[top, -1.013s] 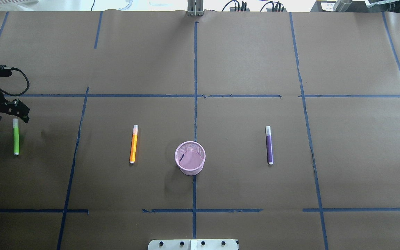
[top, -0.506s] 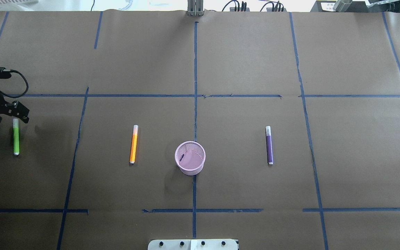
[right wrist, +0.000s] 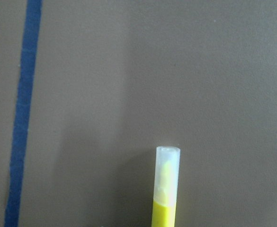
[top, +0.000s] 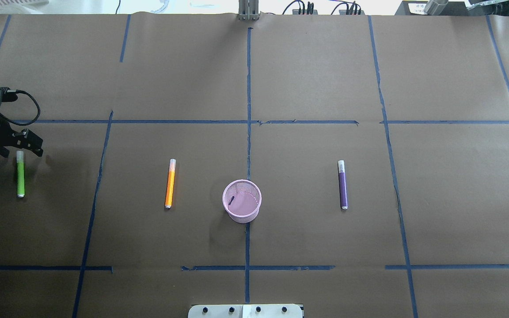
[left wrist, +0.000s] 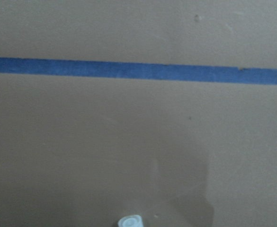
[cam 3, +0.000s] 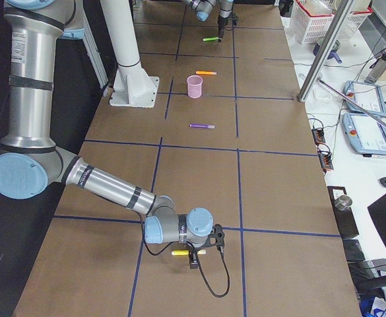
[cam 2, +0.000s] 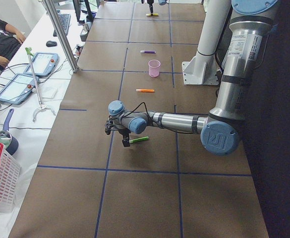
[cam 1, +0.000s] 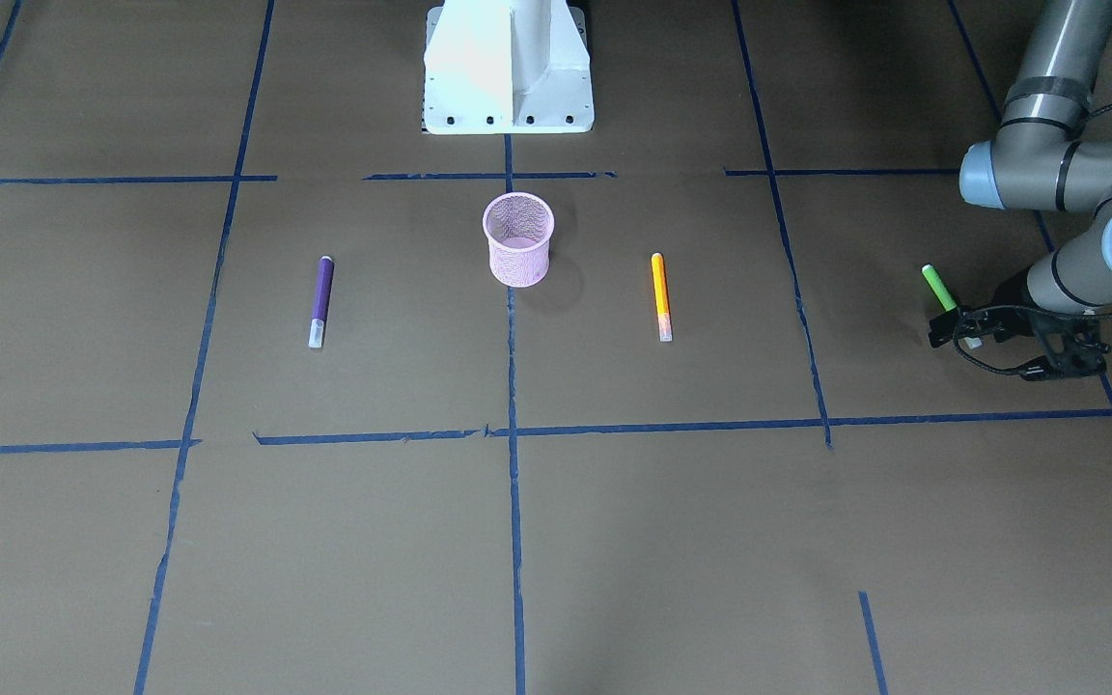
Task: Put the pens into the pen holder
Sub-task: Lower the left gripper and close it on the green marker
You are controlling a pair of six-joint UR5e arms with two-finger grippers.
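Observation:
The green pen [top: 20,176] lies at the table's far left, its pale cap pointing away from the robot. My left gripper [top: 20,151] is low over that cap end, open, one finger on each side; the cap tip shows at the bottom of the left wrist view [left wrist: 129,221]. The orange pen [top: 170,183] and the purple pen [top: 343,184] lie flat on either side of the pink mesh pen holder [top: 242,201]. My right gripper [cam 3: 202,251] shows only in the exterior left and right views, beside a yellow pen [cam 3: 179,252]; I cannot tell whether it is open or shut.
A small dark object [top: 231,199] sits inside the holder. Blue tape lines [top: 248,132] mark squares on the brown table cover. The robot's white base plate [cam 1: 508,68] stands on the near side of the holder. A basket and tablets lie past the table's far edge [cam 2: 16,84].
My left gripper has shifted slightly over the green pen's cap end. No pen and no holder has moved.

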